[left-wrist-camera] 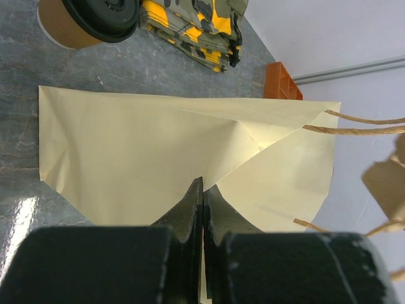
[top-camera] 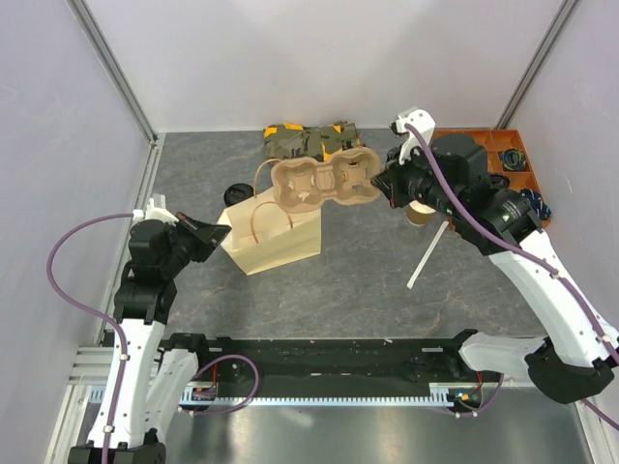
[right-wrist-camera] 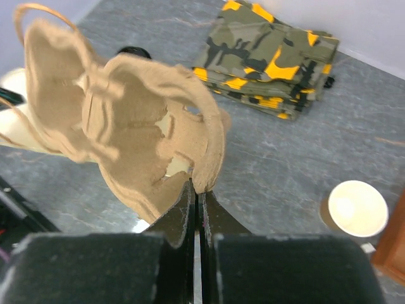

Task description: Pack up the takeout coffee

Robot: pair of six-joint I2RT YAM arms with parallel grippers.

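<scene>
Just beyond left tool (left-wrist-camera: 202, 188), takeout coffee (left-wrist-camera: 95, 19)

Grey marbled tabletop (top-camera: 368, 271), pale walls (top-camera: 319, 58)

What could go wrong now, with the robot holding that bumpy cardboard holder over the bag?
1. The right jaws pinch the cup carrier only by its thin rim, so it could slip or tear.
2. The carrier hangs close to the handles of the paper bag and might snag on them.
3. The left jaws grip just one edge of the bag, and the lidded coffee cup sits right beside it; a tug might knock the cup.
</scene>
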